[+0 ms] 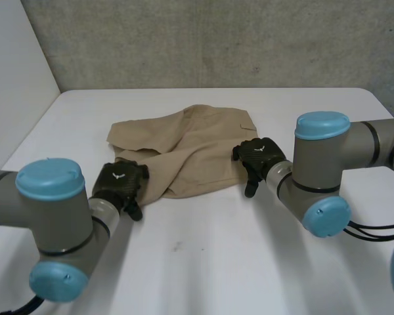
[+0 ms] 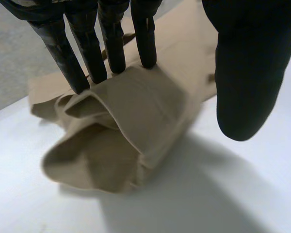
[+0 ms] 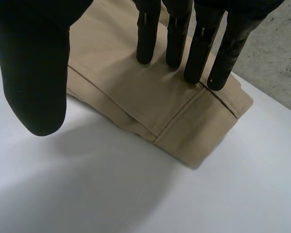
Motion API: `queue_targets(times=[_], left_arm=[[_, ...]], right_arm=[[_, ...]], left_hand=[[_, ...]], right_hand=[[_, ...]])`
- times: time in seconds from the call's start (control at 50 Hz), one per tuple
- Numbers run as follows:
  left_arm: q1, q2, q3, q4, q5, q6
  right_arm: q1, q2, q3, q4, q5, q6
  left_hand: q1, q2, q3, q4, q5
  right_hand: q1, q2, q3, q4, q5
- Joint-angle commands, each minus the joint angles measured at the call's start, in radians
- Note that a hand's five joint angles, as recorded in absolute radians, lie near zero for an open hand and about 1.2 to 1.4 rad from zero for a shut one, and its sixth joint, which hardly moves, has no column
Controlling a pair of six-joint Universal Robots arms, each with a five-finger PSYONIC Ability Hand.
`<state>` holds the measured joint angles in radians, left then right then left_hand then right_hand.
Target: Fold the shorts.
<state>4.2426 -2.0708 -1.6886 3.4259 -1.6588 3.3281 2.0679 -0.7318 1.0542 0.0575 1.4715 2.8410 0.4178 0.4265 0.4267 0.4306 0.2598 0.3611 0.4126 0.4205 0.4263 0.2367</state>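
The tan shorts [image 1: 190, 147] lie crumpled in the middle of the white table [image 1: 217, 256]. My left hand [image 1: 121, 184] is at their near left edge. In the left wrist view its straight fingers [image 2: 114, 43] press on a bunched, rolled-up fold of the cloth [image 2: 136, 126], and the thumb [image 2: 252, 73] stands apart beside it. My right hand [image 1: 259, 157] is at the shorts' right edge. In the right wrist view its straight fingers [image 3: 177, 34] rest on the flat waistband end [image 3: 184, 121], while the thumb [image 3: 36, 77] hovers over bare table. Neither hand pinches the cloth.
A grey wall [image 1: 217, 39] runs behind the table's far edge. Bare white tabletop lies in front of the shorts, between the two arms, and on both sides of the cloth.
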Motion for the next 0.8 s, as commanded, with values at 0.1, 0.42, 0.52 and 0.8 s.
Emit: queue_targets(times=[0.1,0.42,0.52,0.8], left_arm=[[0.071,-0.117,0.124,0.022,-0.016,0.140],[0.080,-0.203,0.179,0.144,-0.016,0.255],[0.086,-0.206,0.194,0.148,-0.016,0.252],[0.123,-0.232,0.217,0.145,-0.015,0.254]], right_arm=[[-0.003,0.120,-0.167,0.002,0.010,-0.006],[-0.009,0.199,-0.281,0.001,0.044,-0.015],[-0.014,0.210,-0.299,0.001,0.043,-0.015],[-0.025,0.262,-0.352,0.021,0.044,-0.028]], left_hand=[[0.039,0.031,0.030,0.027,0.023],[0.177,0.168,0.168,0.164,0.160],[0.353,0.345,0.344,0.341,0.337],[0.848,0.840,0.839,0.836,0.832]], right_hand=[[0.147,0.095,0.087,0.081,0.096],[0.399,0.347,0.340,0.334,0.349],[0.399,0.348,0.340,0.334,0.349],[0.651,0.599,0.591,0.586,0.601]])
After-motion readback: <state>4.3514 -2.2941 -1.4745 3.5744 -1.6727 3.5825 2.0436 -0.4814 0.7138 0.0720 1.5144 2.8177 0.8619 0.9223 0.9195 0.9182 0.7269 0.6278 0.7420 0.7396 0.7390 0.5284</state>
